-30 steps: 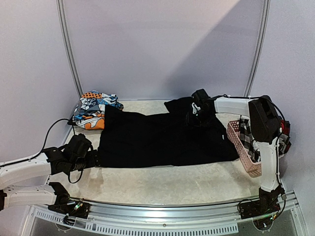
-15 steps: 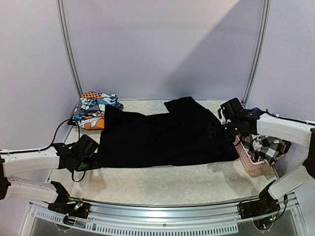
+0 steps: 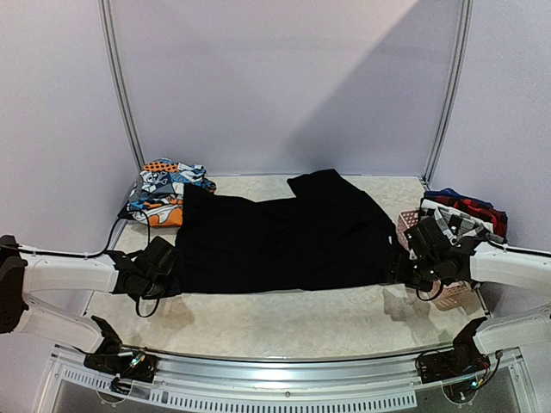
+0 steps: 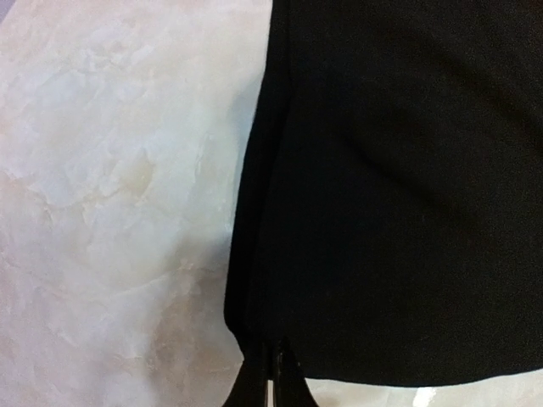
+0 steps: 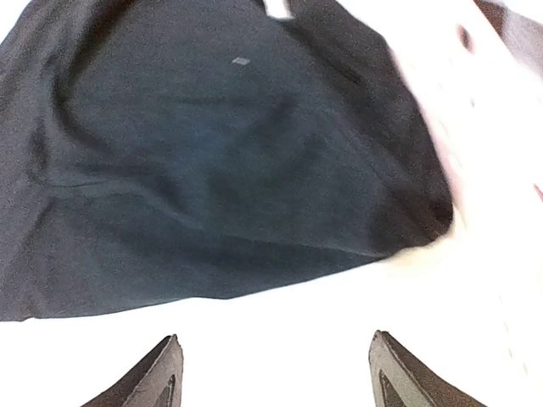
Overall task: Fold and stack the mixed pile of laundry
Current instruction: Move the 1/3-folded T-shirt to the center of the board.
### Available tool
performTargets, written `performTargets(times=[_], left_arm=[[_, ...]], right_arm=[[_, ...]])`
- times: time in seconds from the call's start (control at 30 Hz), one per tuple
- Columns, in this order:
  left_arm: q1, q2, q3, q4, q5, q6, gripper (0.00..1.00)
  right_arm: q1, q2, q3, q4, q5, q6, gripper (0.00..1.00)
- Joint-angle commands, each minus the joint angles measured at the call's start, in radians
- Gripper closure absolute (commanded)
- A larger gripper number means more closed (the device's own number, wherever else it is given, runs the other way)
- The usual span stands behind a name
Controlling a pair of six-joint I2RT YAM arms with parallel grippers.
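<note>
At eight o'clock on the tabletop point(image 3: 284, 323), your left hand point(image 4: 268, 379) has just clenched on the near-left hem corner of the black garment point(image 3: 284, 241), which lies spread flat across the middle. Your right hand point(image 5: 273, 337) has swung down from the far edge to four o'clock. It is released and empty, just short of the other near corner. Once you pinch that corner too, I judge the fold can begin.

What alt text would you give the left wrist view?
The left hand is pinched shut on the corner of a black garment that fills the right of the frame; pale marbled table shows on the left.
</note>
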Motion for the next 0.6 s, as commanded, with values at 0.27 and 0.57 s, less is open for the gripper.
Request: performTargets(times=[0.27,0.57], left_arm=[[0.0,-0.271,-0.058,-0.144,-0.171,-0.084,1.0],[0.004,-0.34,-0.078,-0.172,-0.163,-0.097,1.0]], right_arm=[[0.004,0.001,-0.069,0.02,0.194,0.182,0.32],[0.003,0.178,-0.061,0.153,0.125,0.163,0.44]])
